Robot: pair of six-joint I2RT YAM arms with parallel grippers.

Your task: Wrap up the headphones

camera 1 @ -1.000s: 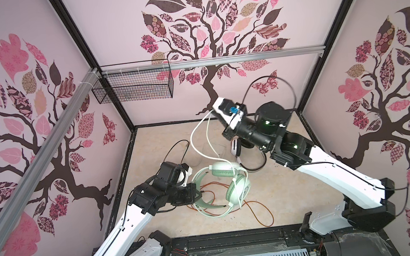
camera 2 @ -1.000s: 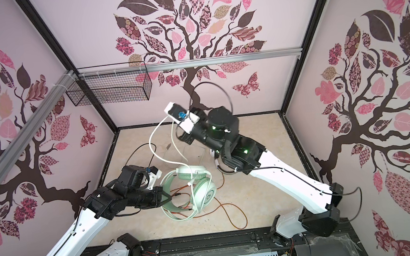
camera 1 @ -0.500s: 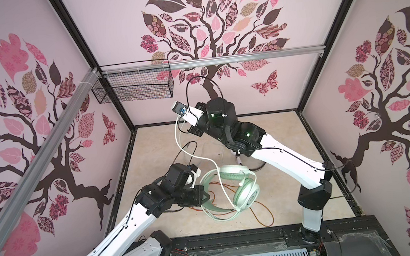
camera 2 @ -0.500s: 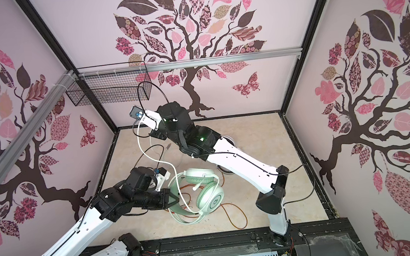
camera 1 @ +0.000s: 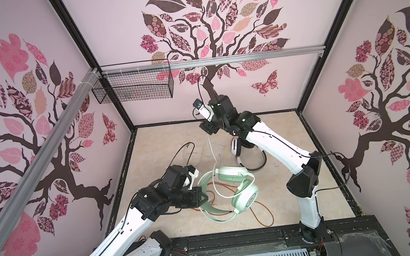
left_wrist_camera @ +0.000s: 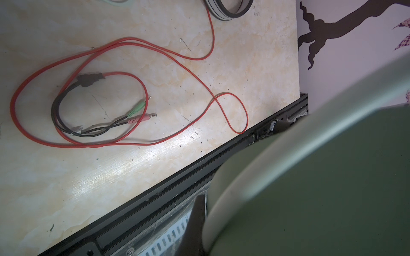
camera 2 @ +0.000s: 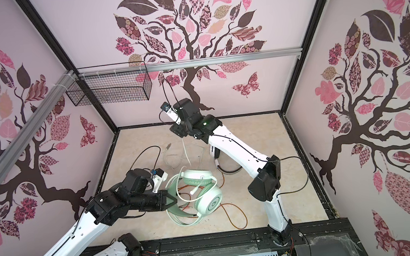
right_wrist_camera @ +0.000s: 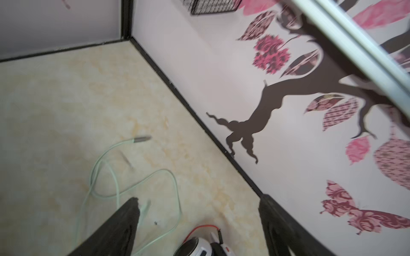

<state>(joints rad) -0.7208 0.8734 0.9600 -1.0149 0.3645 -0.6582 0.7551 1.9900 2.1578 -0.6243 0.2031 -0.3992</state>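
Headsets, two: mint-green headset (camera 1: pixel 246 197), lower centre in both top views; white-and-black headset (camera 1: pixel 235 147), centre, partly hidden. Grippers, two: left gripper (camera 1: pixel 204 199) clamped on the mint band; right gripper (right_wrist_camera: pixel 198 198) jaws spread wide, empty. Cables, two: pale green cable (right_wrist_camera: pixel 97 168), orange-red cable (left_wrist_camera: pixel 124 40).

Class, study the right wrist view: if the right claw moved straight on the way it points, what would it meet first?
Probably the bare tabletop near the side wall. The open right claw holds nothing, and the pale green cable loops beside that line, so it might brush that first; depth is unclear.
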